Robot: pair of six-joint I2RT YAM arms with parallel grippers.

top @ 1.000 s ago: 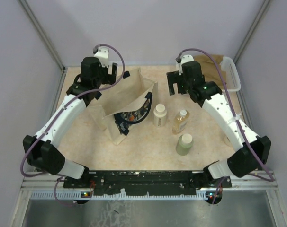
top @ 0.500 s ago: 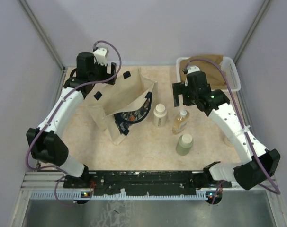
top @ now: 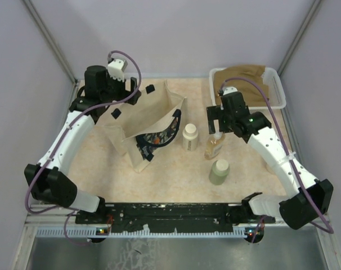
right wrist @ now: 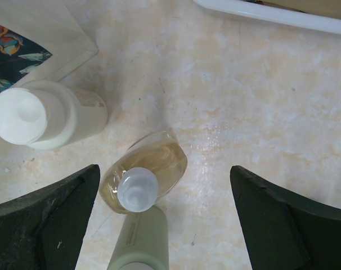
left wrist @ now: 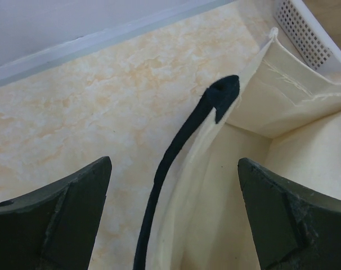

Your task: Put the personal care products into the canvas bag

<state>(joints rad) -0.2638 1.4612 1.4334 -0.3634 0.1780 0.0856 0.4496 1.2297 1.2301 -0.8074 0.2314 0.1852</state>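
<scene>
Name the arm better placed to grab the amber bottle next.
Right. The right gripper hangs open directly above the amber bottle; the left gripper, also open, straddles the canvas bag at its rim.

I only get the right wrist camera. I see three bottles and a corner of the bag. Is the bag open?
Observer: Yes. The left wrist view looks down into the canvas bag, and its mouth gapes wide.
Operator: What's the other arm doing?
Observer: The left end effector is open, one finger either side of the bag's rim and navy handle.
Operator: Where's the rest of the bag?
Observer: From above, it sits left of the cream bottle, printed side towards it.
</scene>
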